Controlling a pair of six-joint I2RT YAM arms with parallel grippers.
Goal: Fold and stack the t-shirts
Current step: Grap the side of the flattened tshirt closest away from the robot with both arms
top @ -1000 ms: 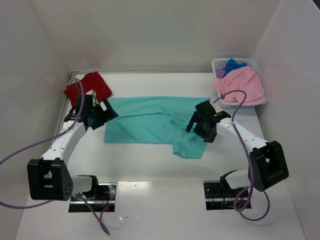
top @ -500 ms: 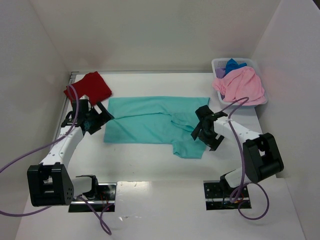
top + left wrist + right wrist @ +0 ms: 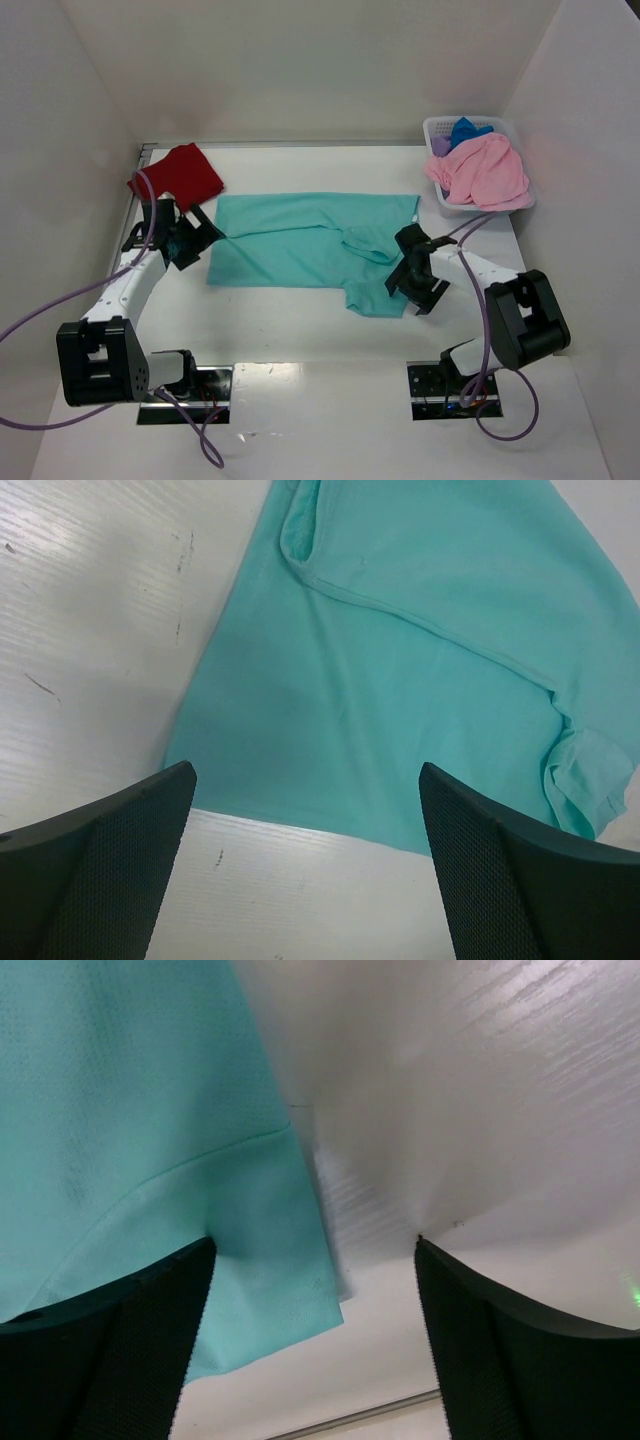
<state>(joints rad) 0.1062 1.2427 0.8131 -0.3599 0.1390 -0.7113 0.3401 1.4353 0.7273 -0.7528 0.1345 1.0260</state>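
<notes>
Right gripper: jaws wide, nothing held. Teal t-shirt hem corner sits between its fingers; can't tell if the left finger touches cloth. Left gripper: wide over the shirt's edge, bare table to its left. Both wrist views crop the shirt.

Five soft short-sleeved fabric shirts: one teal shirt, one dark red shirt, one pink shirt, one blue shirt, one purple shirt. One white perforated plastic basket. Two black pincers: left pincer, right pincer. One white desk.
</notes>
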